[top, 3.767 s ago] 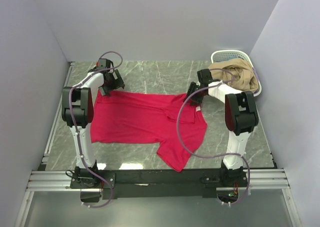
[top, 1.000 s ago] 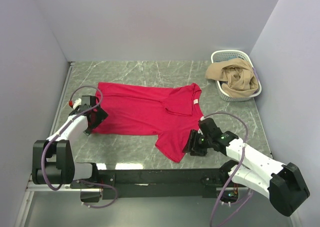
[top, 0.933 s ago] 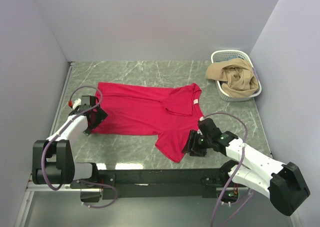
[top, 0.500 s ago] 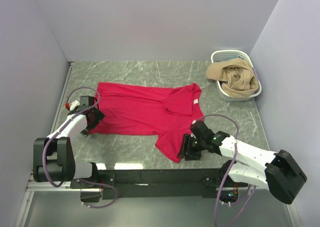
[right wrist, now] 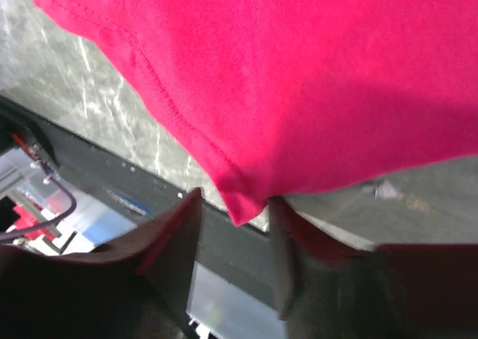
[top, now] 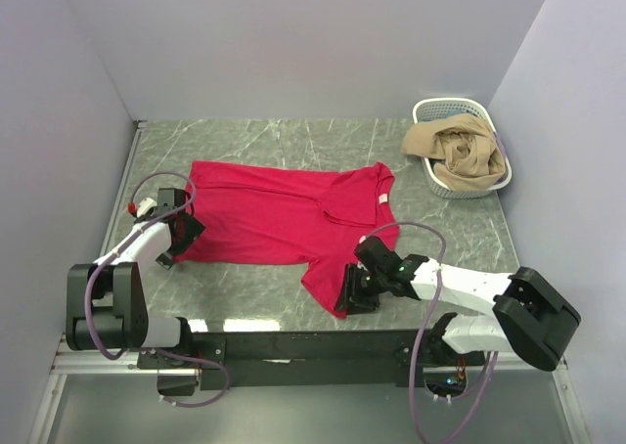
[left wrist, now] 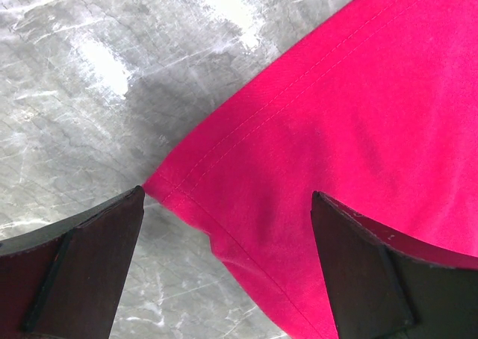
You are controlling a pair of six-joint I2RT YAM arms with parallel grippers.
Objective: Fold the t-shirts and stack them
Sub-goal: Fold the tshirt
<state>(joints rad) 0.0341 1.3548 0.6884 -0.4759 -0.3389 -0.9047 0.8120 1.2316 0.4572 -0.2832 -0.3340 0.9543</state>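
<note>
A crimson-red t-shirt lies spread flat on the marble table, with its white neck label to the right. One sleeve reaches toward the near edge. At the shirt's left hem corner my left gripper stands wide open. In the left wrist view that gripper straddles the hemmed corner of the t-shirt without touching it. My right gripper is low at the tip of the near sleeve. Seen from the right wrist, this gripper is open, its jaws narrowly apart around the pointed tip of the t-shirt, not clamped on it.
A white lattice basket at the back right holds a heap of tan cloth. The black rail at the table's near edge runs right below the sleeve tip. Walls close in the table on three sides.
Both arms have come from the shirt's far side to its near side. Over the last second the right gripper slid left onto the sleeve tip and its jaws narrowed. The left gripper edged toward the hem corner.
</note>
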